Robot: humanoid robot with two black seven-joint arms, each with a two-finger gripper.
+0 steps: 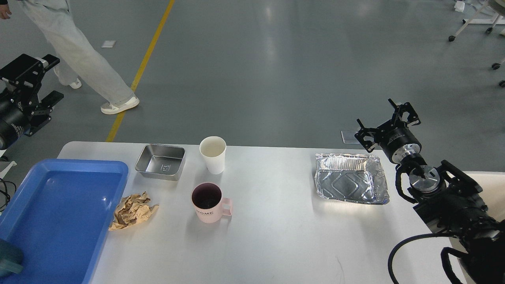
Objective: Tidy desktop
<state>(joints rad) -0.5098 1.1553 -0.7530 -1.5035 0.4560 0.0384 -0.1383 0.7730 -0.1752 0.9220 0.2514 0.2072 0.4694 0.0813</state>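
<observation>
Desktop [276, 236] fills the lower part of the head view, a white top with rounded corners and a faint dark scratch near its front edge. At its left end a blue plastic tray [23, 205] overhangs the side, and crumpled brown paper [132, 212] lies touching the tray's right rim. Just right of the paper, apart from it, a pink mug [209, 203] stands upright with its handle to the right and dark inside. Farther back stand a white paper cup [213, 154], upright, and to its left a shallow steel pan [161, 161]; the two are near each other but not touching. Toward the right end sits a foil tray [350, 178], open side up.

The right arm comes in from the lower right, and the right gripper [388, 120] hangs well above the desktop, near the foil tray's back corner, over the white top rather than over the grey floor. Its fingers are spread apart and hold nothing. The left gripper [43, 79] is raised well off the desktop's left end, beyond the blue tray, its fingers also spread with nothing between them.

Beyond the table, a person's legs [86, 59] in pale trousers cross a yellow floor line [144, 63].
</observation>
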